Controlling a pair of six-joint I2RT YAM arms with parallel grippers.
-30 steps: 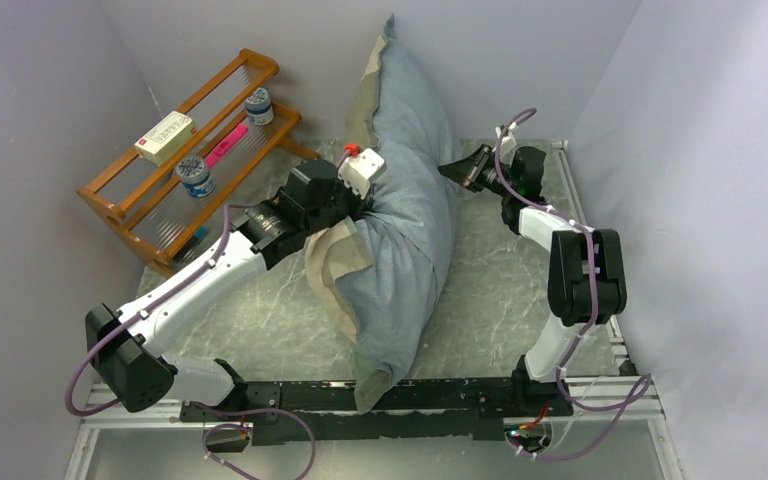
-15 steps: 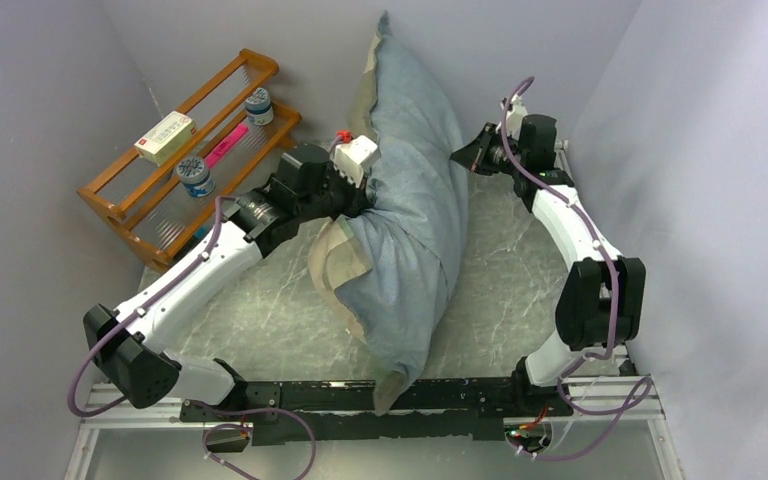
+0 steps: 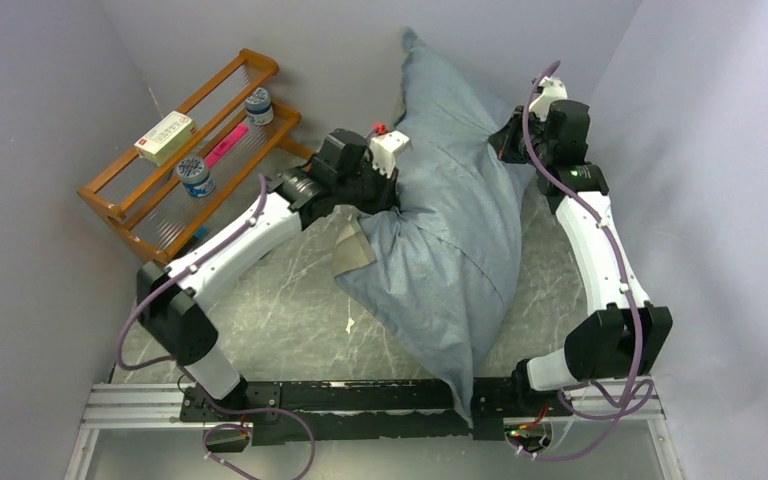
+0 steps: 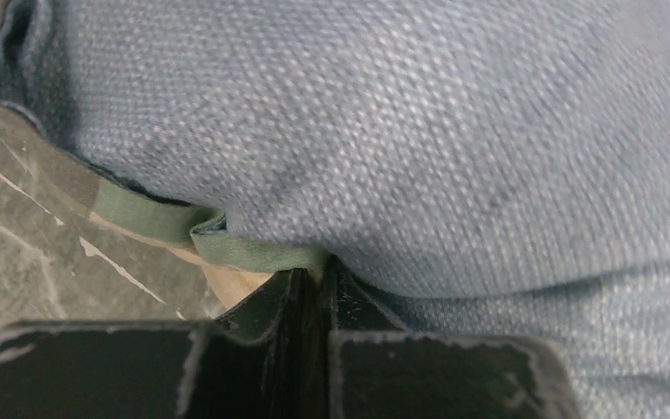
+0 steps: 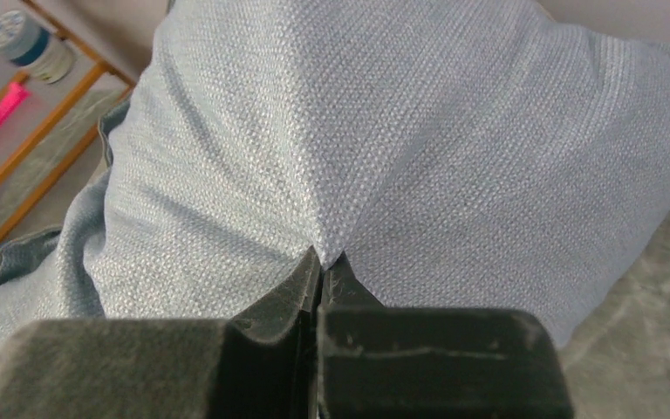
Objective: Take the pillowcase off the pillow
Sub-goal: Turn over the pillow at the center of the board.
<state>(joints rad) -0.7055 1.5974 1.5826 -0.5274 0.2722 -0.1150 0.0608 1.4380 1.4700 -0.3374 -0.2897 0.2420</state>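
Swung rightward since a second ago, spreading the pillowcase (image 3: 450, 250) wider above the surface (image 3: 280, 300), long axis running far to near. Grips its green hem (image 4: 253, 253) at the left flank with the left pincer (image 4: 318, 275) closed; pinches a far-right fold with the right pincer (image 5: 323, 257), also closed, straddling that axis.

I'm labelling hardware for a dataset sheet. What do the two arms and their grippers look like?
Both the left arm and right arm have white link shells, black joint housings and purple cables. A white camera block with a red tip sits at the left wrist. The left gripper and right gripper have black fingers with scuffed pale edges.
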